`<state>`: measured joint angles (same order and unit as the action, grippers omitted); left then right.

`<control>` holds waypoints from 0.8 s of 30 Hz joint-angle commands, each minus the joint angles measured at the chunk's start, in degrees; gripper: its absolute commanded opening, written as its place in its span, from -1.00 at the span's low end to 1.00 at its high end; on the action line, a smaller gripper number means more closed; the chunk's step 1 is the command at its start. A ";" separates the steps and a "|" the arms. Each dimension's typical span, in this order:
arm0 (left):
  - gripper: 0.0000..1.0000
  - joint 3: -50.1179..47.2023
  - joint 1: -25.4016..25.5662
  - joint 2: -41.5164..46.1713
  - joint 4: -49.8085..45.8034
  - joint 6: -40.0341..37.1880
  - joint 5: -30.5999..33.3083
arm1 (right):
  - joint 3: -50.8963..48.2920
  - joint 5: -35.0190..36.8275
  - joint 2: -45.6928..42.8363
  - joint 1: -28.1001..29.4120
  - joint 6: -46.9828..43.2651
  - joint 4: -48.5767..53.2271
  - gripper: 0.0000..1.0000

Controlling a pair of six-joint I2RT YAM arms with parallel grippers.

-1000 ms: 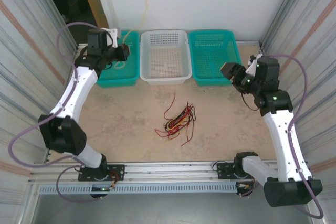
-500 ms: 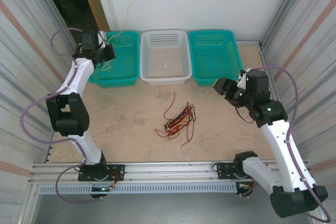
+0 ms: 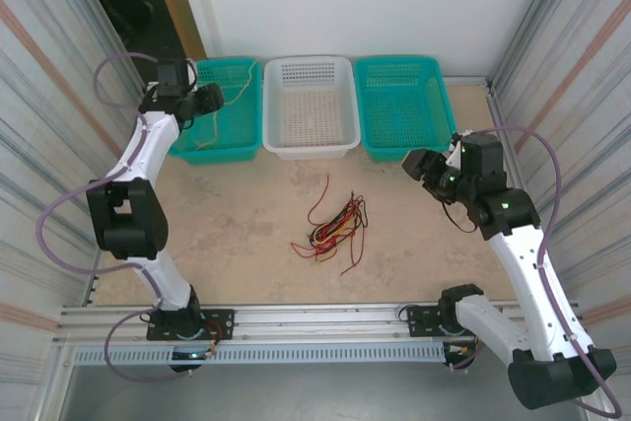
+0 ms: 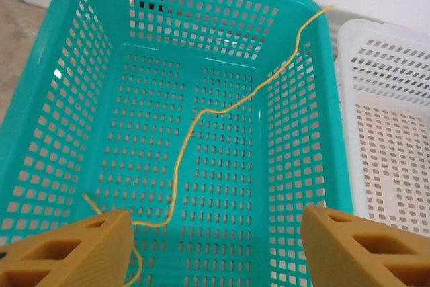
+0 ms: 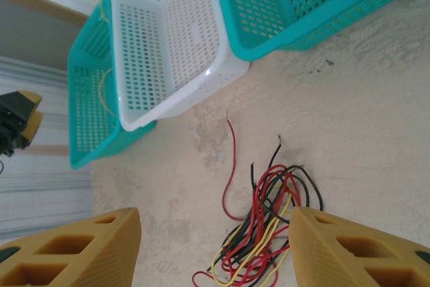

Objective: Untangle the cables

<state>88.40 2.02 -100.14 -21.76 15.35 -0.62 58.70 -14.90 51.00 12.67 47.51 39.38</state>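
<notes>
The left gripper (image 4: pixel 215 233) hangs over the left teal basket (image 4: pixel 302 139) at the far left of the table, its fingers spread wide with nothing pinched. Beneath it a single yellow cable (image 4: pixel 181 159) lies loose in that basket: its near end curls just beside the gripper's left finger, and the rest snakes across the mesh floor and up over the far right rim.

The right gripper (image 5: pixel 215 233) is at the right side, its fingers also spread wide and empty. On the tabletop (image 5: pixel 376 132) to its left, near the middle, lies the tangle of red, yellow and black cables (image 5: pixel 269 226). One red cable (image 5: pixel 233 159) strays out of it toward the white basket (image 5: pixel 168 45), which stands between the left basket and the right teal basket (image 5: pixel 302 11).
</notes>
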 commanded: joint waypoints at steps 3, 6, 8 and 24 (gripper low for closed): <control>0.36 -7.39 4.78 12.92 3.84 2.82 -0.22 | -0.58 2.41 0.85 2.34 0.37 1.03 0.18; 0.32 -14.69 8.45 17.98 6.22 5.29 -7.37 | -1.29 5.55 1.11 5.43 0.93 1.07 0.18; 0.27 -19.34 11.69 20.42 6.98 5.48 -12.32 | -2.36 7.32 1.30 7.51 1.42 0.89 0.19; -0.01 -31.36 33.94 18.66 -3.66 0.01 -19.17 | -7.79 16.47 7.05 22.49 6.39 -1.57 0.17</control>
<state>57.63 35.33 -79.90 -22.48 16.97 -19.55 51.96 -2.07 57.56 33.74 51.99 38.17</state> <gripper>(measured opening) 0.496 0.580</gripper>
